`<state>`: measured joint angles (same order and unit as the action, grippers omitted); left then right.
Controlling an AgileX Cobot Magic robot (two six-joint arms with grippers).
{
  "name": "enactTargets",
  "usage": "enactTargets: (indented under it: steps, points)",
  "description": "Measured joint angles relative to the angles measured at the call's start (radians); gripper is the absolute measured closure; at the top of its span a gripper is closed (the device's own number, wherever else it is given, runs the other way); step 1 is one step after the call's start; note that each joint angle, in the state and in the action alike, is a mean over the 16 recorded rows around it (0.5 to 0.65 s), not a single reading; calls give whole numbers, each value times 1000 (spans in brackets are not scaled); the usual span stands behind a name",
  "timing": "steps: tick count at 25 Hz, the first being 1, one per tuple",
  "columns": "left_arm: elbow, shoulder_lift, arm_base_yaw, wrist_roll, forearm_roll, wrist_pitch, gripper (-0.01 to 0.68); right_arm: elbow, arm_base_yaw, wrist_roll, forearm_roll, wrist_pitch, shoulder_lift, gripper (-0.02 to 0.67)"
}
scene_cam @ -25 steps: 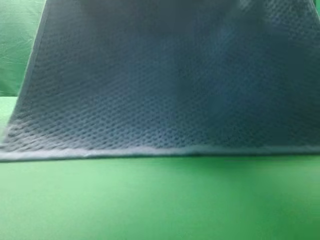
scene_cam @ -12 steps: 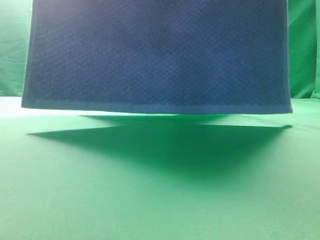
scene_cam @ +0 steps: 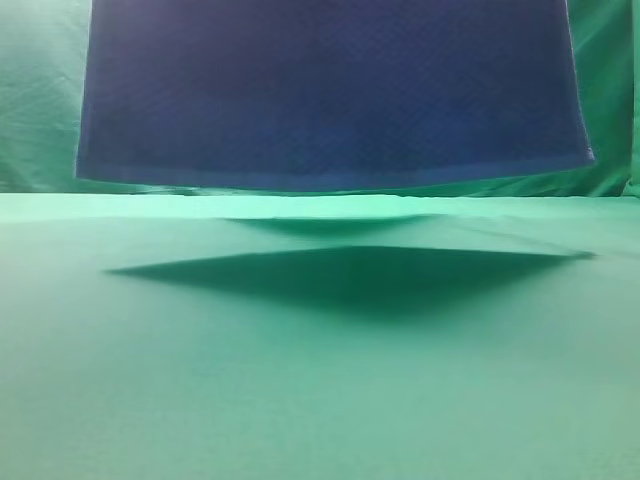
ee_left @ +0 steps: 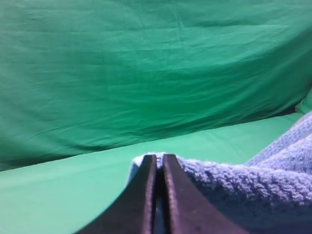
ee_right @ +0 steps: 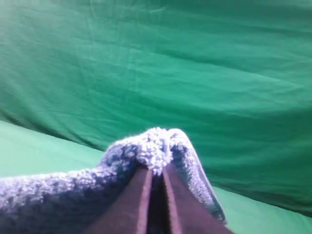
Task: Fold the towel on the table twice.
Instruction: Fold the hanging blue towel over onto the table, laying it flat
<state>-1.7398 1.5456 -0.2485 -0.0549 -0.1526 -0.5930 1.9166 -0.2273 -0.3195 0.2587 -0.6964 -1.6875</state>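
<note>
Towel of blue-grey waffle-weave cloth hangs clear of the smooth green-covered bench, its shadow beneath and its lower hem level from 9 to 3 o'clock across the high view. The left pincer and right pincer are each clamped on a top corner. The cloth drops toward 6 o'clock from both, neither arm nearer, so I judge the coming lay-down depends on keeping that hem level.

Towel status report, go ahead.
Left gripper and right gripper both shut on towel corners. Towel hangs clear above the table, lower hem off the surface. Nothing seen in the way.
</note>
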Motion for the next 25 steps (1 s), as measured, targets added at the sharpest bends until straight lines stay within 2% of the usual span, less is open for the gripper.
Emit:
enactTargets:
  steps: [7, 12, 19, 25]
  points:
    - [0, 77, -1, -70, -71, 122, 673, 59, 1, -82, 77, 92, -95, 649]
    - [0, 116, -1, -127, -111, 193, 673, 125, 1, -126, 115, 95, -165, 649]
    - [32, 133, -1, -170, -117, 228, 673, 195, 2, -139, 94, -30, -218, 649]
    - [113, 98, -1, -170, -83, 221, 673, 134, 2, -115, 30, -158, -182, 649]
